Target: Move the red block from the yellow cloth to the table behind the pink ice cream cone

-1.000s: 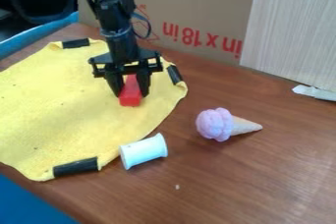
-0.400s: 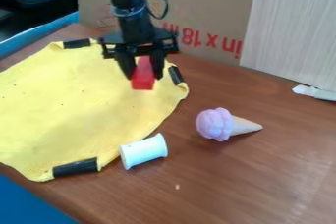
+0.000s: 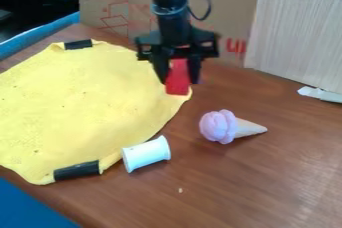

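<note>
With the gripper (image 3: pixel 178 80), hides the upper end and sides of a red block (image 3: pixel 178 87), leaving mainly the front face in sight. Also covers part of the red print on the cardboard (image 3: pixel 230 12) behind. Beside the right-hand finger in the view, gives a glimpse of a small purplish patch, too little to name. Runs off the left edge with the yellow cloth (image 3: pixel 80 97), off the top with the cardboard, and off the right with a whitish piece (image 3: pixel 320 94).

Grips the red block from both sides, fingers parted just enough to fit around it, and lets its lower end reach past the fingertips. Looks raised over the brown table (image 3: pixel 267 187), in line with the right edge of the yellow cloth; cannot tell how high.

Comes down nearly upright with the black arm (image 3: pixel 170 7), cut off at the top edge, and points downward at the wrist.

Nearer the camera, shows a white spool (image 3: pixel 146 154) on its side at the cloth's edge, and to the right of it an ice cream cone (image 3: pixel 230 127), lying with its pink scoop toward the left.
</note>
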{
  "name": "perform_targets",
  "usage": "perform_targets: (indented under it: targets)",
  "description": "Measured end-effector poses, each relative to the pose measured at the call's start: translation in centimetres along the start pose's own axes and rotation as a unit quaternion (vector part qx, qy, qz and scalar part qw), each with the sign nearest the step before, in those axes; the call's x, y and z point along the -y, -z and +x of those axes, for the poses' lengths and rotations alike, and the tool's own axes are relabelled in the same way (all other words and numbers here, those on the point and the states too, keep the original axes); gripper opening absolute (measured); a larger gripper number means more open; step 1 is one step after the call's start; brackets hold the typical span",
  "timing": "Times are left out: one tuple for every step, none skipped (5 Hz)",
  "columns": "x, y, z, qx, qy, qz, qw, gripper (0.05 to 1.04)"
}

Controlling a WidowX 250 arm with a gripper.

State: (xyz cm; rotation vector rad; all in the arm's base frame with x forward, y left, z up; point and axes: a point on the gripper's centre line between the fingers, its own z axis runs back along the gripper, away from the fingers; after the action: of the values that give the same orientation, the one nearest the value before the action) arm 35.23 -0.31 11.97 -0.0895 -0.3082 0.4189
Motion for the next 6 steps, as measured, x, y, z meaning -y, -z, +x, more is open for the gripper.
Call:
perform_targets:
  targets:
    - [1.6, 1.1, 0.6, -0.006, -0.001, 0.004, 1.0000, 0.563]
    - [2.4, 2.4, 0.8, -0.004, 0.001, 0.010, 0.9999, 0.563]
    - [2.6, 3.2, 1.4, 0.024, -0.013, 0.006, 0.9996, 0.563]
    - [3.3, 4.9, 0.9, 0.017, -0.018, 0.006, 0.9997, 0.563]
    - [4.5, 5.7, 0.3, 0.008, -0.014, 0.007, 0.9998, 0.563]
    - [5.1, 6.3, 0.7, 0.005, -0.017, 0.009, 0.9998, 0.625]
